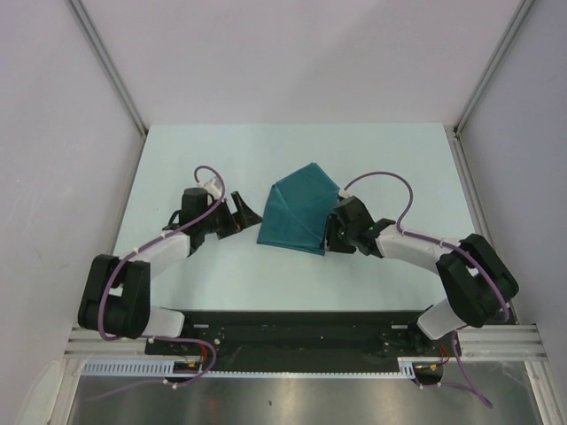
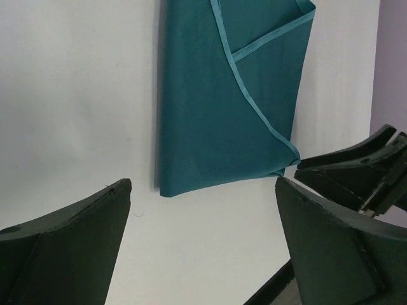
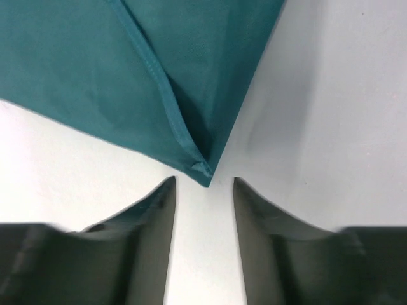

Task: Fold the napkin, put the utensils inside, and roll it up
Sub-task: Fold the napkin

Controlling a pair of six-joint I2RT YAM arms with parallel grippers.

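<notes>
The teal napkin [image 1: 299,210] lies folded over itself in the middle of the table, its hemmed edges crossing on top. It also shows in the left wrist view [image 2: 229,95] and the right wrist view [image 3: 127,70]. My left gripper [image 1: 247,212] is open and empty just left of the napkin's near left corner. My right gripper [image 1: 331,232] is open at the napkin's near right corner; in its wrist view [image 3: 203,184] the corner tip sits just ahead of the gap, not between the fingers. The fork is not in view.
The white table [image 1: 177,159] is walled by pale panels with metal posts [image 1: 106,62] at the back corners. A black rail [image 1: 292,323] runs along the near edge by the arm bases. The right gripper's fingers show at the right of the left wrist view [image 2: 356,165].
</notes>
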